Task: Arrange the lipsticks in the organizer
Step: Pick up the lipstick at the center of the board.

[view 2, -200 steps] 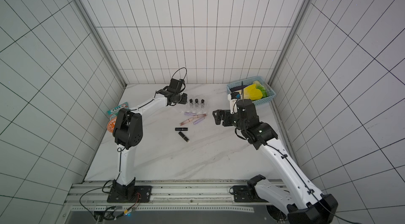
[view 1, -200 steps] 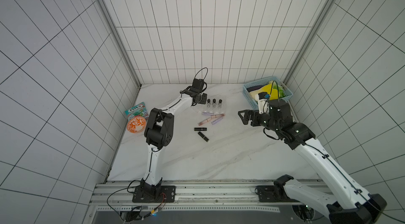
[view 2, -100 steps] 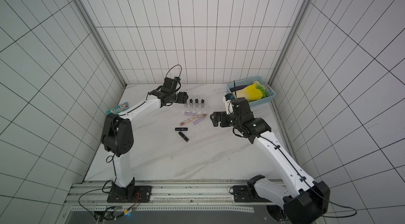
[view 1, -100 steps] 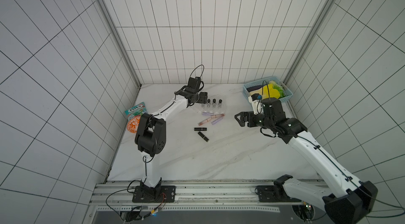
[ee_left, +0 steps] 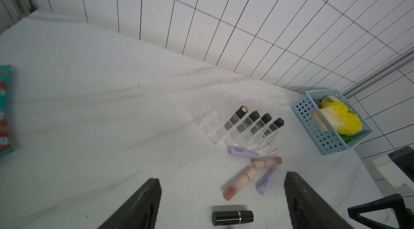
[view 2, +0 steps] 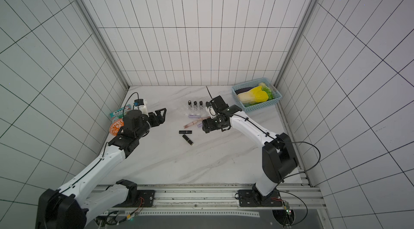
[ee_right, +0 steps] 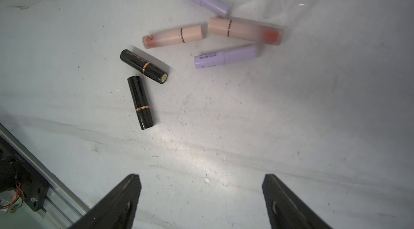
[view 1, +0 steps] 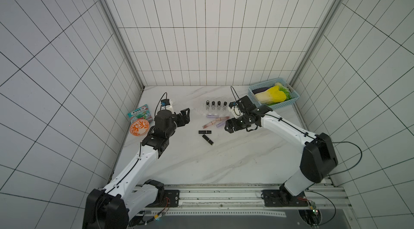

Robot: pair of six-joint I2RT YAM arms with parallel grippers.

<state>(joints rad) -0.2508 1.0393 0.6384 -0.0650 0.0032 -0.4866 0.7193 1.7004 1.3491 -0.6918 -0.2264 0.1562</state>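
The clear organizer (view 1: 211, 110) (ee_left: 226, 113) stands at the back middle of the table with several black lipsticks (ee_left: 253, 121) upright in one row. In front of it lie two lilac lipsticks (view 1: 212, 116) (ee_right: 225, 58), two pink ones (view 1: 209, 124) (ee_right: 174, 37) and two black ones (view 1: 204, 131) (ee_right: 140, 102). My left gripper (view 1: 186, 117) (ee_left: 221, 178) is open and empty, left of the loose tubes. My right gripper (view 1: 228, 126) (ee_right: 201, 176) is open and empty, just right of them, over bare table.
A light blue perforated basket (view 1: 284, 103) holding a yellow cabbage sits at the back right, close behind the right arm. An orange patterned bowl (view 1: 139, 127) and a teal snack packet (view 1: 140, 112) lie at the left wall beside the left arm.
My left gripper opened at the organizer, left a black lipstick standing there and drew back to the left and front. The right gripper moved left toward the loose tubes.
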